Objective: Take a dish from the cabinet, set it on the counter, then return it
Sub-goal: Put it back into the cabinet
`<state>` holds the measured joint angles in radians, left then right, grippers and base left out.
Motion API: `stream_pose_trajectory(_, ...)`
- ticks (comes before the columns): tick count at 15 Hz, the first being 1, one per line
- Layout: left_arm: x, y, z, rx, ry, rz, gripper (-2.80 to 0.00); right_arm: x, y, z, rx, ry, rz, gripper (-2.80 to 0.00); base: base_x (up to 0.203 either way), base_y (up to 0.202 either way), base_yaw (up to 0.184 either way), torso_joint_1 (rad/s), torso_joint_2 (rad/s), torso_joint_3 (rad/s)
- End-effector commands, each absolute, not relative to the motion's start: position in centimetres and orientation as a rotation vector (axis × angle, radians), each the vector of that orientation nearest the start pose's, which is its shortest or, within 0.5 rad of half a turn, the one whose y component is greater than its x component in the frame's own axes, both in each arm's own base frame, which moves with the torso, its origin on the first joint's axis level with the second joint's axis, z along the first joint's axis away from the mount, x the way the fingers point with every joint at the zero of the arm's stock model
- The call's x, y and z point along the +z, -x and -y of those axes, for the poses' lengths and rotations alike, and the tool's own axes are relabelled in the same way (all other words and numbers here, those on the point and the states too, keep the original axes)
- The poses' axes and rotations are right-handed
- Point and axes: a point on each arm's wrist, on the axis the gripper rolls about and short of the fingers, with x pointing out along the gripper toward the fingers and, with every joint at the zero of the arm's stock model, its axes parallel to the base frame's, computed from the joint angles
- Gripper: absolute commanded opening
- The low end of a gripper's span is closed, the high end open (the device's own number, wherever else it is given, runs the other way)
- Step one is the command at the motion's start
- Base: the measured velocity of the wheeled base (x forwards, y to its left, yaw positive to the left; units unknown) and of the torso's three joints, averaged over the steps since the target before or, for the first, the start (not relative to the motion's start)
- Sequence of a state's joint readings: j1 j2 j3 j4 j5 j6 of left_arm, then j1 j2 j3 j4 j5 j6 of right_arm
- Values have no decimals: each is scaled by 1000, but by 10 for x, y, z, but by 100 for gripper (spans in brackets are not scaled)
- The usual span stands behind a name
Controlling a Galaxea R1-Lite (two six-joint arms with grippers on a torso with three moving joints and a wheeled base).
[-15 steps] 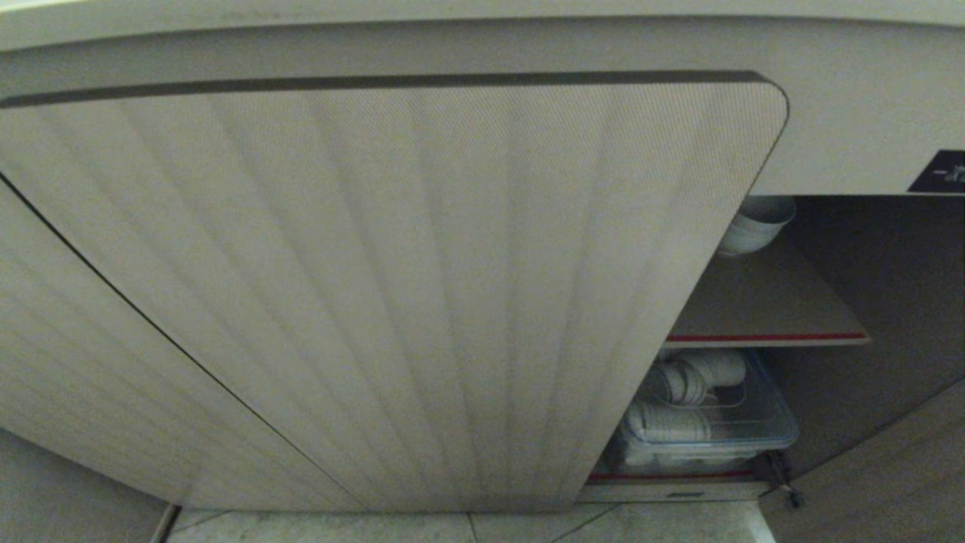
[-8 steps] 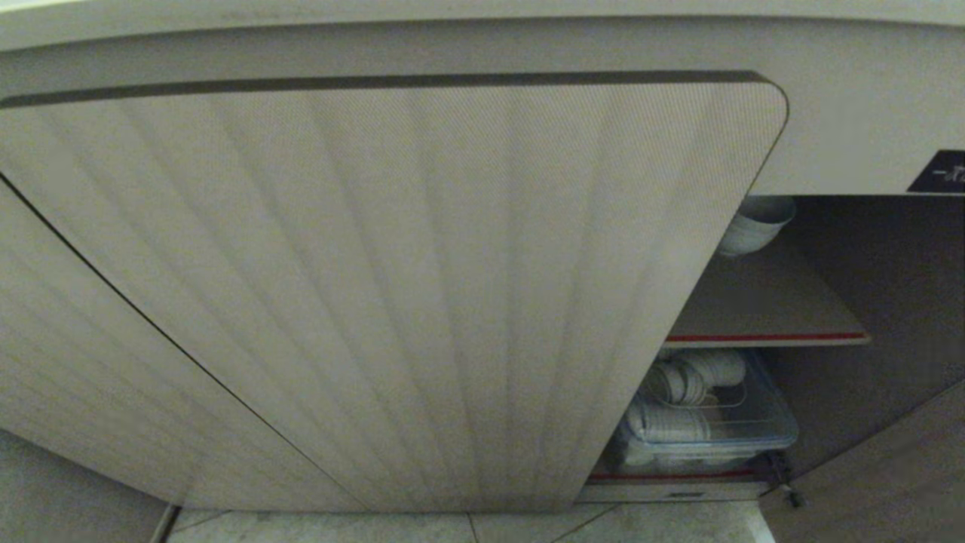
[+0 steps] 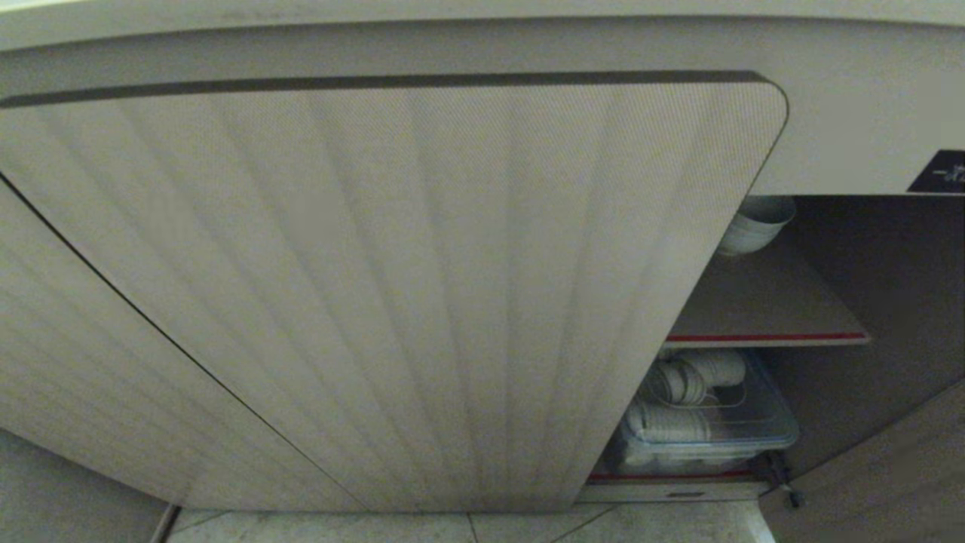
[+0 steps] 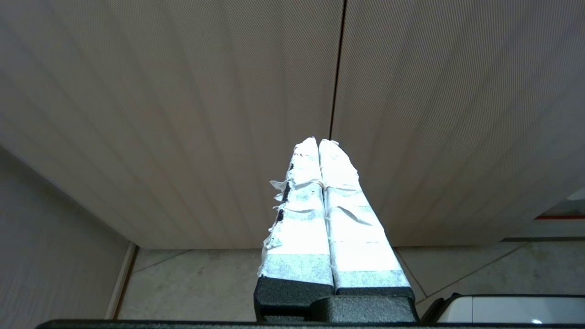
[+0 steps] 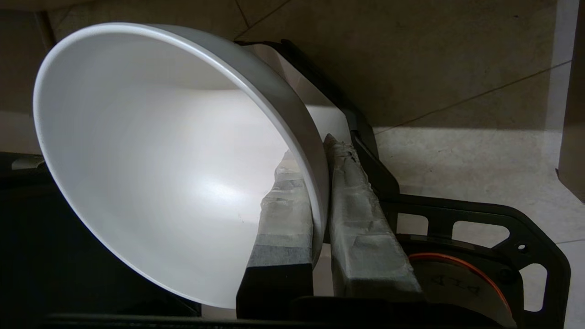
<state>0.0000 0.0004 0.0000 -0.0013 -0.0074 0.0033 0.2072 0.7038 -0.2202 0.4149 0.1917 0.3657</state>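
1. The cabinet (image 3: 392, 302) is filling the head view, its right-hand door standing open, so the inner shelves are showing only at the right. That gap is probably the way in and out for the dish.
2. The red-edged shelf (image 3: 761, 309) is carrying a stack of white bowls (image 3: 754, 226) at its back corner; below it a clear tub (image 3: 716, 430) is holding more white crockery lying on its side.
3. The dish (image 5: 151, 160), a deep white bowl, is hanging outside the cabinet over the tiled floor (image 5: 457, 160), tipped on edge with its hollow facing the wrist camera.
4. The right gripper (image 5: 320, 178) is pinching the bowl's rim, 1 taped finger inside the wall and 1 outside. A rim pinch suits a thin wall, though the tilt looks like the bowl's weight sagging from that single hold.
5. The left gripper (image 4: 318, 146) is sitting idle before the closed doors, its 2 taped fingers pressed together on nothing.
6. The counter is not appearing in any view, so which leg of the carry this is cannot be judged.
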Motion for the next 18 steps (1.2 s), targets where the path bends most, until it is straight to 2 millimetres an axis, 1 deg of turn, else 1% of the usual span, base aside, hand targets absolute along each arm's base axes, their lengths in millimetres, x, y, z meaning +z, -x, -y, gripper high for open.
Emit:
stream_pose_trajectory(1, 76, 23, 0, -8, -3, 2, -280, 100, -23, -9, 212, -316, -965, -280, 0, 0, 0, 0, 0, 0)
stream_pose_trajectory(4, 76, 23, 0, -8, -3, 2, -280, 106, -27, -10, 197, -323, -979, -280, 0, 0, 0, 0, 0, 0)
stream_pose_trajectory(9, 76, 23, 0, -8, -3, 2, -280, 115, -46, -12, 154, -346, -1019, -280, 0, 0, 0, 0, 0, 0)
stream_pose_trajectory(13, 76, 23, 0, -8, -3, 2, -280, 115, -49, -11, 124, -371, -1023, -280, 0, 0, 0, 0, 0, 0)
stream_pose_trajectory(15, 76, 23, 0, -8, -3, 2, -280, 117, -57, -9, 73, -397, -1032, -280, 0, 0, 0, 0, 0, 0)
stream_pose_trajectory(18, 76, 23, 0, -8, -3, 2, -280, 126, -74, -4, 38, -462, -995, -280, 0, 0, 0, 0, 0, 0)
